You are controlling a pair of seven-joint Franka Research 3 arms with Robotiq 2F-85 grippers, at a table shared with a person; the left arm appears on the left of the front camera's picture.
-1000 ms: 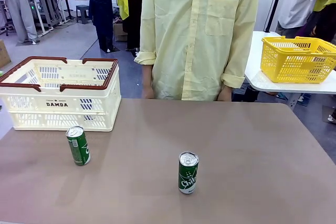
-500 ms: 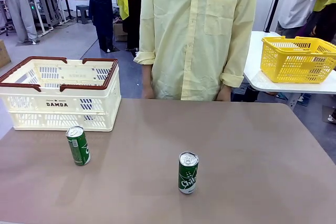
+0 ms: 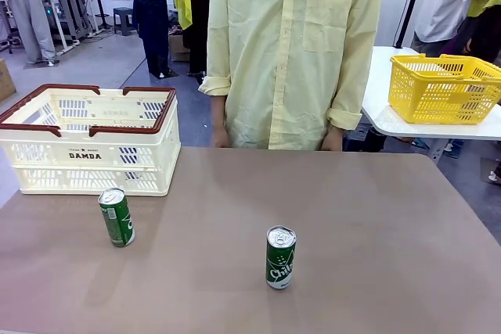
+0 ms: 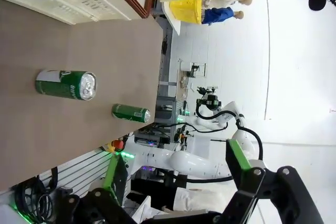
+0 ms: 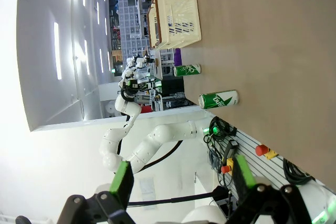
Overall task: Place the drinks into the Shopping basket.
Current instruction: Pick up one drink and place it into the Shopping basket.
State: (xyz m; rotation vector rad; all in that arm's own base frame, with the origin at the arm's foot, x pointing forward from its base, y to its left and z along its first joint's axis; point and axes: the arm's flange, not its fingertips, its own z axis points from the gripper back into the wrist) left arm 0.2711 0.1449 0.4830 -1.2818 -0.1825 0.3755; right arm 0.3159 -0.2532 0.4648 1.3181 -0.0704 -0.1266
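Front view has two dark green drinks standing on the desk (image 3: 376, 224). One can (image 3: 117, 217) stands toward the robot's left, just in front of the Shopping basket (image 3: 84, 168) but apart from it. The other can (image 3: 280, 257) stands upright near the middle of the desk, closer to the robot's edge and well apart from the first, with white script on its side. The Shopping basket, cream-white with a dark brown rim and "DAMDA" on its wall, sits at the desk's far left corner.

At the far edge stands a person (image 3: 293, 52) in a pale yellow shirt, arms hanging down. To the robot's right, a yellow mesh basket (image 3: 442, 87) rests on a separate white table (image 3: 391, 121).

Left wrist view shows the left end effector (image 4: 173, 153) spread wide with nothing between its fingers, off the desk's near edge; both cans and the Shopping basket lie beyond it. Right wrist view shows the right end effector (image 5: 182, 161) likewise spread wide and holding nothing, away from the drinks.
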